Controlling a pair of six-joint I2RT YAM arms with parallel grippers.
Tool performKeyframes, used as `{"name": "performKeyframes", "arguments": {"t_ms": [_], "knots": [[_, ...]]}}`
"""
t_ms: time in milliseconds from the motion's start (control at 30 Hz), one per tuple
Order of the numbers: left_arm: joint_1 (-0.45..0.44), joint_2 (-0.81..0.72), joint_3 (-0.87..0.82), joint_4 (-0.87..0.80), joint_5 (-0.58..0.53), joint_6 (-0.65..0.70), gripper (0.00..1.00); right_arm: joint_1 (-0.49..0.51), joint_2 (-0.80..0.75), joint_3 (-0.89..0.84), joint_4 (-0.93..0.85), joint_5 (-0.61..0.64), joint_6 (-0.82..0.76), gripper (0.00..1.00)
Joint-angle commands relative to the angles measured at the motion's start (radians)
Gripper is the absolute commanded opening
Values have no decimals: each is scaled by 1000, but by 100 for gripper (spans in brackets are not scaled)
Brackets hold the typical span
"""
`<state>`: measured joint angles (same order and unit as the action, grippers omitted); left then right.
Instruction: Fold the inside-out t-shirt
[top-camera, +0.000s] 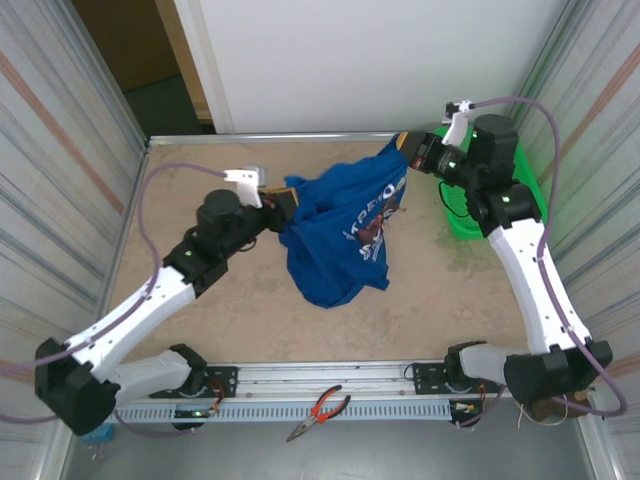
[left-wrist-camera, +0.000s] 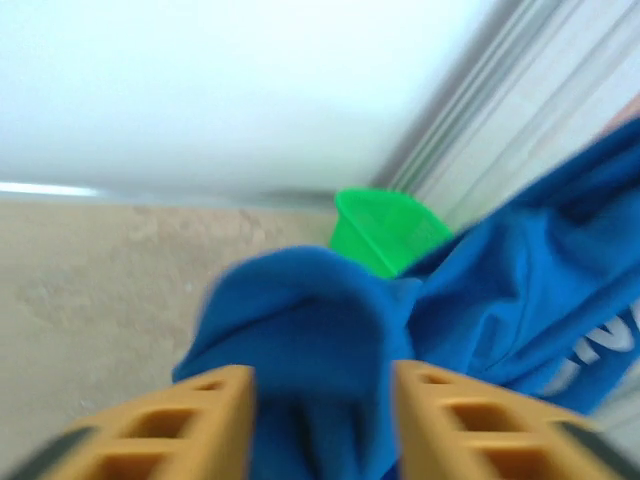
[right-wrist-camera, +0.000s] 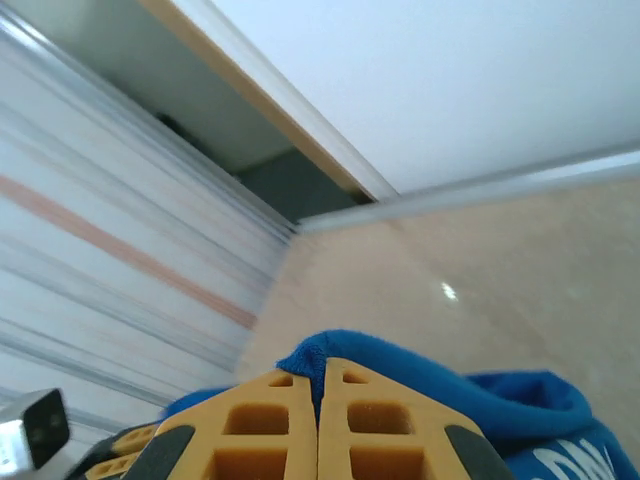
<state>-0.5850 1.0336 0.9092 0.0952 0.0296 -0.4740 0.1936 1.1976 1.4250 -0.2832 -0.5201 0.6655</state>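
Closest in, the right gripper (right-wrist-camera: 320, 378) has its orange jaws pressed together on a folded edge of the blue t-shirt (right-wrist-camera: 490, 395). The cloth pokes up just above the fingertips at the bottom centre of the right wrist view.

The left gripper (left-wrist-camera: 320, 385) has its jaws apart, with a thick bunch of the same shirt filling the gap and touching both fingers (left-wrist-camera: 215, 410). Whether they squeeze it I cannot tell.

From above, the shirt hangs between the two arms in the middle of the frame. One end is up at the right gripper in the upper right, another is at the left gripper left of centre, and the rest sags toward the sandy counter (top-camera: 200, 320). White print shows on the cloth.

A green basket (top-camera: 462, 215) sits at the right side, partly covered by the right arm. Red-handled pliers (top-camera: 320, 408) lie at the bottom centre, near the arm bases.
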Motion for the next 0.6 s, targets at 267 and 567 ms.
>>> {"name": "performKeyframes", "arguments": {"t_ms": [267,567], "knots": [[-20,134,88,18,118,39,81,18,8,-90,220,-256,43,0],[-146,416,212,75,125,88,87,26,17,-48,194,-252,51,0]]}}
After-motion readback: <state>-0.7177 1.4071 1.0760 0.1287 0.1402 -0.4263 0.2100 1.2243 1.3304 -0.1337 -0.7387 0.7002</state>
